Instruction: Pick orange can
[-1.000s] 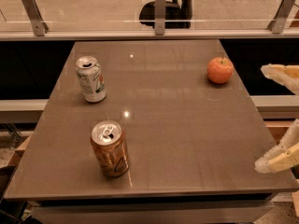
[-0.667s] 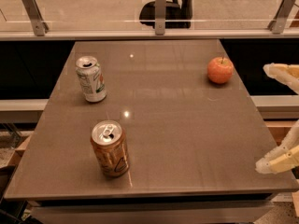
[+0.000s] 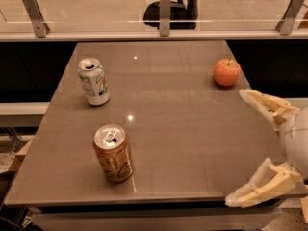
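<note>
Three things are standing on the bench (image 3: 192,129), and we are holding the tool (image 3: 236,148) over its right edge, fingers spread wide and gripping nothing. The orange can (image 3: 113,153) is standing upright well off to the tool's left, roughly level with the gap between the fingers. The white and green can (image 3: 94,81) is sitting farther left and beyond it, and the apple (image 3: 226,72) is lying just past the tool's far finger. We are judging the orange can to be light, thin-walled, smooth and easy to dent or tip, so we are planning a side grasp around its mid-body with modest squeeze. Compared with a second ago, the tool is reaching further in over the bench, while both cans and the apple are staying put.
</note>
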{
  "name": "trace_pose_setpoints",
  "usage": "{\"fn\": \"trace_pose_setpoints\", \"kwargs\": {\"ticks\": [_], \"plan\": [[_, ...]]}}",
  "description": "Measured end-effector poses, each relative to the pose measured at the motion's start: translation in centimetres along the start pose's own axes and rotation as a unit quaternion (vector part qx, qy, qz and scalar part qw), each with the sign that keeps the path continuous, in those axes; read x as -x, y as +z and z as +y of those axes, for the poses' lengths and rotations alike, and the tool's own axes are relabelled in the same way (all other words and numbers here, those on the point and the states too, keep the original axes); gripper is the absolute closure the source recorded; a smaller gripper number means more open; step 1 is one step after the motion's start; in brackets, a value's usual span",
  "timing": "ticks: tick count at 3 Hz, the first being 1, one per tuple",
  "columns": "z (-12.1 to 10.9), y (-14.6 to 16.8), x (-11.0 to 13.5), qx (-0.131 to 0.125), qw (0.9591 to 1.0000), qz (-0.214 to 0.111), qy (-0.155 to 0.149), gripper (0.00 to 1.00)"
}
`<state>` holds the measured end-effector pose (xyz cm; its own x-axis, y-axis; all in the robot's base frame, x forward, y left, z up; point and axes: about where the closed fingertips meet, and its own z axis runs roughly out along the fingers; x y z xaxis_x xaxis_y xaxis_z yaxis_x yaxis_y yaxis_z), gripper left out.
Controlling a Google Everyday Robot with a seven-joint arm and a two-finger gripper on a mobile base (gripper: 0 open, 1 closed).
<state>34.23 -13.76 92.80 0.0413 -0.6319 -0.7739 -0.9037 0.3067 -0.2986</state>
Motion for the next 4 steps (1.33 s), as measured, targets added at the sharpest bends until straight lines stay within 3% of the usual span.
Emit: {"fn": "trace_pose_setpoints", "kwargs": {"ticks": [2,4], "plan": [[1.9,3.3,-1.2,-0.010,0.9981,-0.061,0.005,0.00],[2.1,6.0,-2.0,-0.016,0.9884,-0.124,0.087,0.00]]}}
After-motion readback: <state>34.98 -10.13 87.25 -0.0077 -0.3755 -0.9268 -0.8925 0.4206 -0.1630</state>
